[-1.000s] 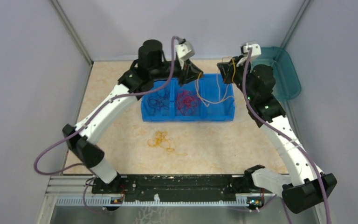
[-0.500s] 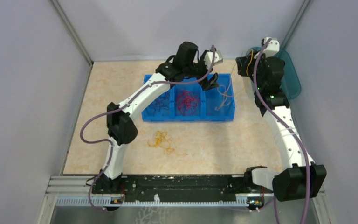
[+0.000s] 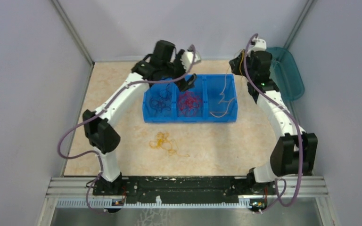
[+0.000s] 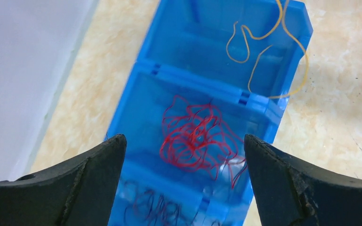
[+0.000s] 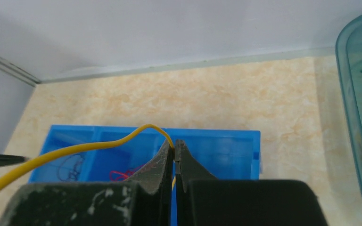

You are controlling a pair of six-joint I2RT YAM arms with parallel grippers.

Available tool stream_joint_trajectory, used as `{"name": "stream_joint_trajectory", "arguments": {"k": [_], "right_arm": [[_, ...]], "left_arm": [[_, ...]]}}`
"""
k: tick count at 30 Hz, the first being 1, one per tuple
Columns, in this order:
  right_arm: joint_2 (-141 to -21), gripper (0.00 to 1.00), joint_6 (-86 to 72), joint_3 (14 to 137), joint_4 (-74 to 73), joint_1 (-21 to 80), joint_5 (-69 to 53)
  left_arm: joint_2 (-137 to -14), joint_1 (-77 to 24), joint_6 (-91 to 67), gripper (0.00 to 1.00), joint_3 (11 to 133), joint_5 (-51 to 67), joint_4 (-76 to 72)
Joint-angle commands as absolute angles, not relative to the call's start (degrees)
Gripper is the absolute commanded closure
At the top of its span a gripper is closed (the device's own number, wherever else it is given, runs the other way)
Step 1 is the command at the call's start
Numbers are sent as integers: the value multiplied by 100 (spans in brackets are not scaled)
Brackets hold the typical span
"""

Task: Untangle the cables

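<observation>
Right gripper [image 5: 174,143] pinches yellow cable [image 5: 99,144]; left gripper [image 4: 183,141] spread wide over bin [image 4: 198,75].

left claw [image 4: 184,141]: spread wide, arm stretched forward | right claw [image 5: 174,147]: pinched on yellow cable [image 5: 94,143], arm stretched forward

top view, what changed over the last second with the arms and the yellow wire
The left gripper swung right over the blue tray, then back over its middle compartment, and now hangs open. The right gripper drew back slightly, still pinching the yellow wire, whose slack dropped into the right compartment. Tray, red tangle, dark tangle and the loose yellow tangle on the table stayed put.
</observation>
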State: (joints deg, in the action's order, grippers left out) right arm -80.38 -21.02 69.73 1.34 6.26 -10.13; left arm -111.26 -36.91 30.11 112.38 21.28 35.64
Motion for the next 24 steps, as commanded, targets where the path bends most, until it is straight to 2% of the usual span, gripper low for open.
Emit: {"name": "stream_joint_trajectory", "arguments": {"k": [1, 11, 20, 24], "right_arm": [[-8679, 100, -1375, 7838, -350, 1062, -390], [-9889, 100, -474, 8835, -2034, 1828, 1332], [-10433, 80, -299, 9023, -3186, 1942, 1933], [-10452, 58, -81, 9316, -3454, 2028, 2363]], "left_arm": [[-10168, -3136, 2586, 0, 11124, 2526, 3970], [-8856, -1960, 2068, 0, 11125, 2987, 4777], [-8268, -1257, 1796, 0, 10795, 3151, 4972], [-8016, -1157, 1810, 0, 10587, 3215, 4824]]}}
